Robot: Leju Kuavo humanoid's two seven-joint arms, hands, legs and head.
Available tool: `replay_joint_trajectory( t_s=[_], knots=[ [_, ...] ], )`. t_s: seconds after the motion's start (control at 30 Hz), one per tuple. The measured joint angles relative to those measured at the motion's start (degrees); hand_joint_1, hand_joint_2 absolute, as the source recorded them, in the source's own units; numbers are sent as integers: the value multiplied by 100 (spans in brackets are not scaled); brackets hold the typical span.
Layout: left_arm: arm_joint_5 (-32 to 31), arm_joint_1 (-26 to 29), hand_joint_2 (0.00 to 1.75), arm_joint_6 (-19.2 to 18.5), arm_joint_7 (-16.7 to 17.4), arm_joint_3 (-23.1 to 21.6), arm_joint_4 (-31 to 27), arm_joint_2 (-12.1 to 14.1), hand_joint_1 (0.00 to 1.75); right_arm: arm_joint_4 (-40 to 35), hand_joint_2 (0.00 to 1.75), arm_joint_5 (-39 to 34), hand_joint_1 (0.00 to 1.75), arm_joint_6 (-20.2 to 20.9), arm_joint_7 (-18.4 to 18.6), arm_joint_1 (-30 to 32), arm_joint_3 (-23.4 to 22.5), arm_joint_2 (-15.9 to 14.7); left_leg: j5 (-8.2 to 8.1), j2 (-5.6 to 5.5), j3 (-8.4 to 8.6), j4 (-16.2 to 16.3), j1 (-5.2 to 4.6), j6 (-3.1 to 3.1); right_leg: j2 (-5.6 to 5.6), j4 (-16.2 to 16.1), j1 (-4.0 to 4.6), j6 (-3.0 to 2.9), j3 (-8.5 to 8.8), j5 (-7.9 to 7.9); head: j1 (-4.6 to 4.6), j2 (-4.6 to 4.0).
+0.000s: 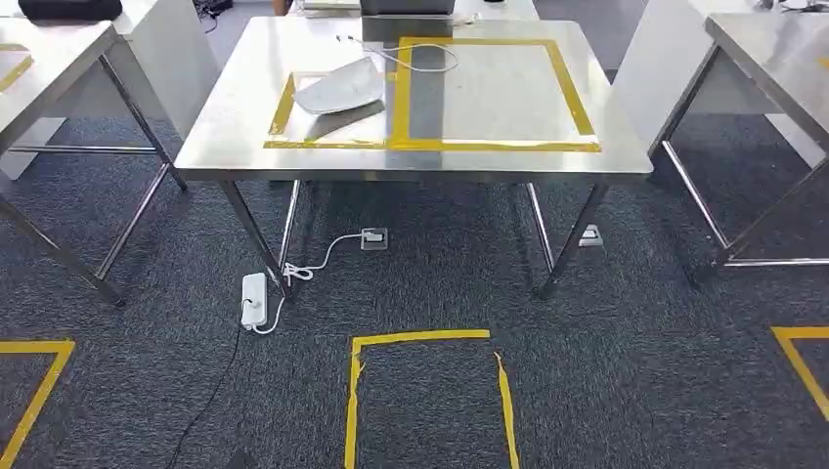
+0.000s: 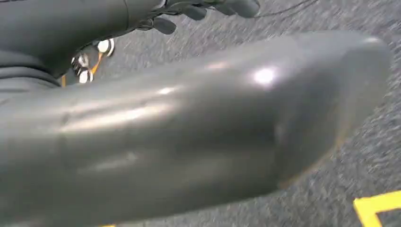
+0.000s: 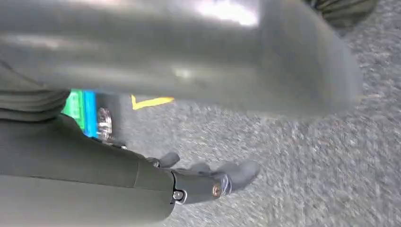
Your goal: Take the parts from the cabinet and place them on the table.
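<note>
Lying part [image 1: 339,89] angled across table [image 1: 508,161]

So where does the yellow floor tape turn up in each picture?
Head view: yellow floor tape outlines a box on the carpet before the table.
Left wrist view: a tape corner just past the grey thumb.
Right wrist view: a short strip between thumb and dark fingers.
Shared landmark: that speckled carpet; same box or not, I cannot tell.
</note>
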Motion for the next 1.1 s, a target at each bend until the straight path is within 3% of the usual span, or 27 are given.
replay_joint_trajectory(
  t_s=[0.03,0.07,0.1,0.17,0.2,0.23,0.27,0.3,0.33,0.37,0.4,0.43,0.53,0.57,0.6,0.67,0.7,0.73,0.77,0.8,0.83,0.87,0.9,0.93,1.03,1.07,1.1],
  knots=[
    [253,65,0,32,-39,74,18,-18,0,0,0,-9,0,-4,0,-1,0,-2,52,-5,0,-40,-12,-48,-1,-33,-6,-54,-23,63,0,0],
    [494,136,0,102,-72,188,33,-29,0,0,0,-13,0,-9,2,2,0,-2,-12,-23,-25,20,12,-73,-33,-87,-54,-102,-65,172,7,0],
    [662,201,0,171,-70,294,50,-73,0,0,0,-15,0,-18,13,2,0,-9,-323,-38,-93,151,5,-106,-21,-104,-54,-144,-130,243,-11,0],
    [900,290,0,289,55,514,88,-138,0,0,0,-17,0,-22,55,36,-2,-31,-1095,-43,-241,869,26,-160,-28,-93,-51,-167,-302,385,-72,0],
    [972,306,0,315,144,597,105,-160,0,0,0,-17,0,-17,85,48,-2,-44,-1316,-43,-307,1289,29,-184,-40,-83,-46,-165,-400,456,-76,0],
    [1042,315,0,348,241,687,116,-182,0,0,0,-15,0,2,107,49,-2,-57,-1341,-42,-317,1579,30,-201,-56,-65,-45,-156,-504,525,-79,0],
    [1097,328,0,389,273,781,120,-197,0,0,0,-13,0,24,112,47,-2,-70,-1180,-42,-240,1677,32,-211,-70,-34,-47,-144,-601,593,-81,0],
    [1129,343,0,422,214,864,122,-210,0,0,0,-9,0,48,107,47,-2,-81,-927,-40,-59,1554,41,-213,-79,-4,-52,-123,-714,652,-85,0],
    [1131,351,0,435,104,936,122,-215,0,0,0,0,0,55,101,47,0,-85,-729,-41,201,1267,54,-217,-84,36,-60,-100,-819,710,-87,0],
    [1114,351,0,437,-47,982,120,-226,0,0,0,4,0,57,101,44,0,-94,-669,-42,583,794,67,-221,-85,82,-65,-69,-913,763,-90,0],
    [1064,335,0,435,-229,1014,111,-258,0,-2,0,28,0,53,103,45,2,-116,-952,-52,984,225,73,-226,-90,126,-52,-25,-973,800,-98,0],
    [1015,327,0,442,-364,1034,107,-254,0,-2,0,48,0,46,105,47,7,-116,-1089,-82,1199,-132,22,-165,-93,167,-45,7,-993,835,-98,0],
    [686,315,0,452,-636,1047,118,-313,0,-2,0,87,0,-26,142,29,15,-120,-986,-51,1033,-62,-15,17,-94,94,-65,116,-990,1028,-70,0],
    [547,305,0,448,-652,1030,131,-352,0,0,0,103,0,-48,142,45,18,-120,-887,-20,951,-87,25,94,-81,95,-81,149,-1040,1072,-74,0],
    [447,275,0,426,-647,1006,131,-357,0,0,0,112,0,-57,151,45,20,-112,-807,-2,849,-80,22,144,-60,225,-89,178,-1107,762,-59,0],
    [395,255,0,424,-645,982,125,-381,0,2,0,120,0,-68,144,37,22,-96,-651,2,648,-76,15,184,-55,916,-96,225,-1288,-20,-13,0],
    [390,252,0,424,-638,977,125,-387,0,2,0,120,0,-72,136,29,24,-94,-574,8,543,-73,4,186,-55,1367,-96,236,-1361,-308,-13,0],
    [382,253,0,424,-638,958,125,-394,0,2,0,122,0,-74,136,27,26,-96,-495,15,454,-64,-3,182,-53,1743,-93,234,-1386,-415,-7,0],
    [371,253,0,424,-638,940,125,-400,0,2,0,122,0,-74,133,28,26,-96,-414,18,361,-48,-6,178,-49,1917,-91,224,-1323,-312,-4,0],
    [358,254,0,422,-638,936,125,-405,0,2,0,122,0,-77,133,30,26,-96,-339,21,250,-21,-5,166,-45,1842,-87,211,-1146,-72,0,0],
    [353,254,0,422,-641,934,125,-414,0,2,0,120,0,-77,131,31,26,-96,-282,20,154,5,-5,151,-46,1565,-87,198,-877,154,2,0],
    [327,253,0,420,-647,927,125,-420,0,2,0,122,0,-72,105,26,29,-96,-226,19,71,29,-4,128,-45,1078,-87,172,-480,266,4,0],
    [268,238,0,420,-667,905,120,-431,0,2,0,131,0,-50,40,5,33,-96,-174,19,32,55,-3,106,-36,480,-82,127,-42,104,2,0],
    [218,232,0,422,-695,875,112,-442,0,2,0,140,0,-7,-62,-21,44,-94,-127,14,0,62,-29,61,-27,-30,-42,87,260,-132,9,0],
    [137,119,0,330,-708,807,109,-488,0,2,0,195,0,31,-216,-135,118,-9,60,30,6,-23,7,-48,-30,-35,8,-8,128,-51,13,0],
    [86,113,0,299,-669,774,114,-492,0,2,0,214,0,28,-181,-170,142,33,114,27,-24,-52,-6,-94,-37,-80,-32,-70,90,50,2,0],
    [52,99,0,278,-628,743,116,-492,0,2,0,241,0,18,-166,-218,166,79,-85,2,-65,47,18,-118,-73,-95,-48,-116,15,137,2,0]
  ],
)
